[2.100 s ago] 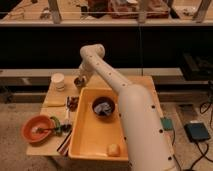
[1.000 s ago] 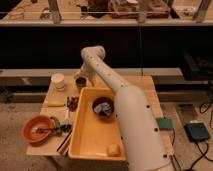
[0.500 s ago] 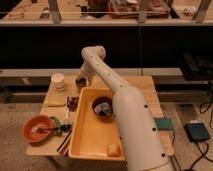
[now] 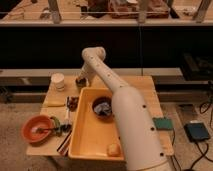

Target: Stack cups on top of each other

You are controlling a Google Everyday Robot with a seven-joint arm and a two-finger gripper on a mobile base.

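We see our arm (image 4: 122,107) stretched from the lower right across the yellow tray (image 4: 92,132) to the far side of the desk (image 4: 150,85), where the gripper (image 4: 81,81) hangs just behind the tray's back rim, right at a small dark cup (image 4: 80,81). The gripper is partly open, but whether it is holding that cup we cannot tell. Compared with two seconds ago, the arm's elbow has swung slightly to the left and the wrist has settled closer to the dark cup; over the last half second little has changed. A pale cup (image 4: 58,81) stands upright at the desk's far left, well apart from the gripper, in the same spot as before. Inside the tray sit a dark bowl (image 4: 102,108) and, near the front edge, a small tan lump (image 4: 113,149). The orange bowl (image 4: 37,128) rests at the front left of the desk, unmoved.
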